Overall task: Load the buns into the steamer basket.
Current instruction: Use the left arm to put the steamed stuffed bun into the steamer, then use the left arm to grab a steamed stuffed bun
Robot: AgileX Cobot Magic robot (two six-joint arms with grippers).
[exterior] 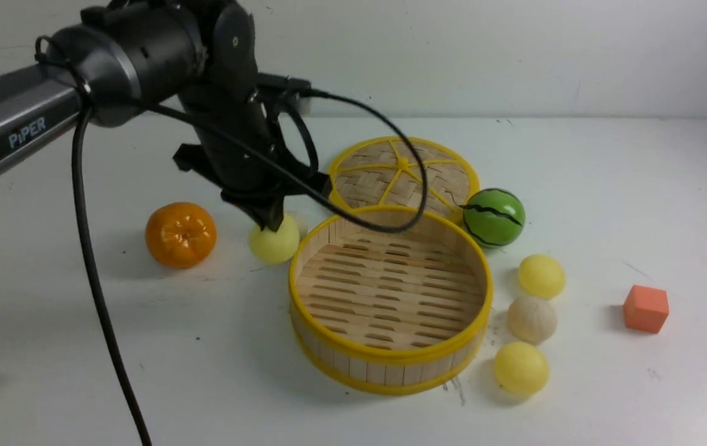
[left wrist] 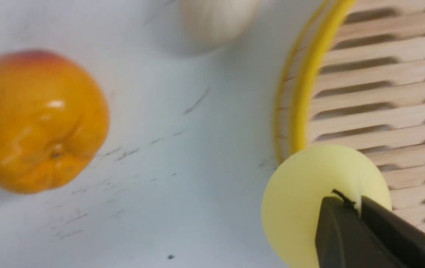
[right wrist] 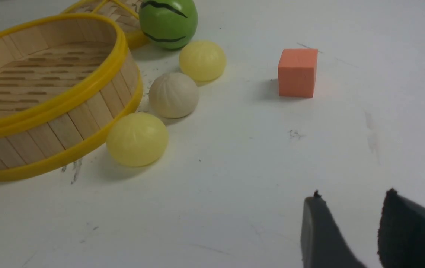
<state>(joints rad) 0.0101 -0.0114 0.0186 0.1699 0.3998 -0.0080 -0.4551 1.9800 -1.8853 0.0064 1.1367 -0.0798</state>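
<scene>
The left gripper (exterior: 274, 218) is pinching, nearly closed, only the top of a smooth pale yellow ball-shaped toy bun (exterior: 274, 244) just beside the ten o'clock rim of the round yellow-rimmed bamboo steamer basket (exterior: 390, 385), so the bun is probably risking slipping free outside it, while the right gripper (right wrist: 352, 199) is hanging open and empty.

Slatted wooden steamer basket (exterior: 384, 371), glossy orange (exterior: 181, 235), smooth matt yellow bun (exterior: 276, 246)
</scene>
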